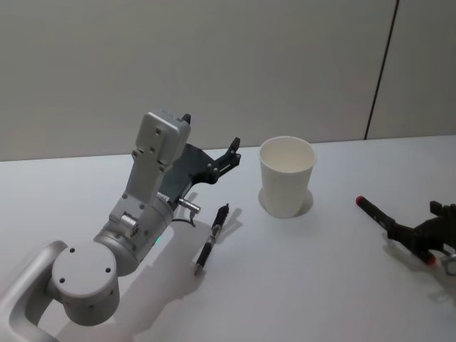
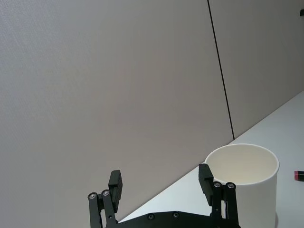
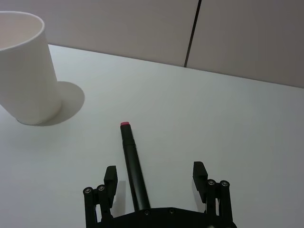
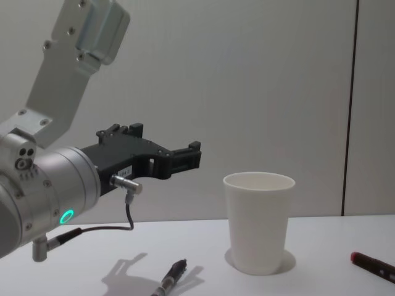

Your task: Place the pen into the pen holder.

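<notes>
— Where's the cup (image 1: 286, 176)?
— Upright on the bench (image 1: 320, 285), just right of centre in the head view. A dark pen (image 1: 212, 239) lies left of it, and a red-tipped pen (image 1: 374, 212) lies near the right edge.
— And the grippers?
— The left gripper (image 2: 160, 183) hangs above the bench, left of the cup, fingers spread (nothing in them). The right gripper (image 3: 154, 175), lower right, is spread astride the red-tipped pen; whether it touches, I cannot tell.

The white bench (image 1: 306, 288) carries three things. A paper cup (image 1: 286, 182) stands upright toward the back. A dark pen (image 1: 211, 239) lies flat to its left, apart from it. A red-tipped marker (image 1: 376, 212) lies flat to its right.
</notes>
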